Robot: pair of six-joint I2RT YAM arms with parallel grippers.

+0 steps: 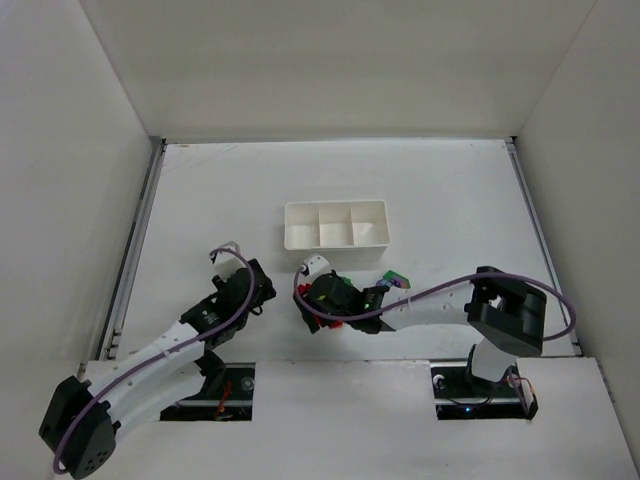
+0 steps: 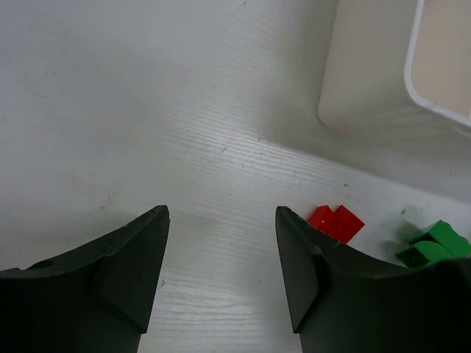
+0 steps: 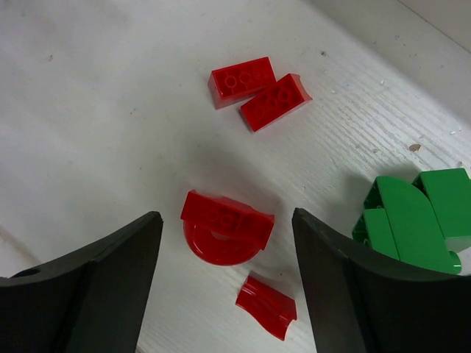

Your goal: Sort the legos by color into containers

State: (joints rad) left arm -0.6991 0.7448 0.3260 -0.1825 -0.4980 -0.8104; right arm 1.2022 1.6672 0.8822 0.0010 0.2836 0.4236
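Note:
The white three-compartment tray (image 1: 335,238) lies mid-table; its compartments look empty from above. Legos lie scattered just in front of it: red ones (image 1: 335,324), green (image 1: 372,297) and purple (image 1: 398,281). My right gripper (image 3: 227,215) is open over a red half-round piece (image 3: 226,229), which lies on the table between the fingers, untouched. A small red curved piece (image 3: 266,306), two red bricks (image 3: 257,90) and green pieces (image 3: 412,220) lie around it. My left gripper (image 2: 221,213) is open over bare table, with a red lego (image 2: 336,222) and green legos (image 2: 434,246) to its right.
The tray's outer wall (image 2: 368,95) rises at the upper right of the left wrist view. White enclosure walls stand on three sides of the table. Both arms reach toward the middle, the right gripper (image 1: 318,305) close beside the left gripper (image 1: 262,288).

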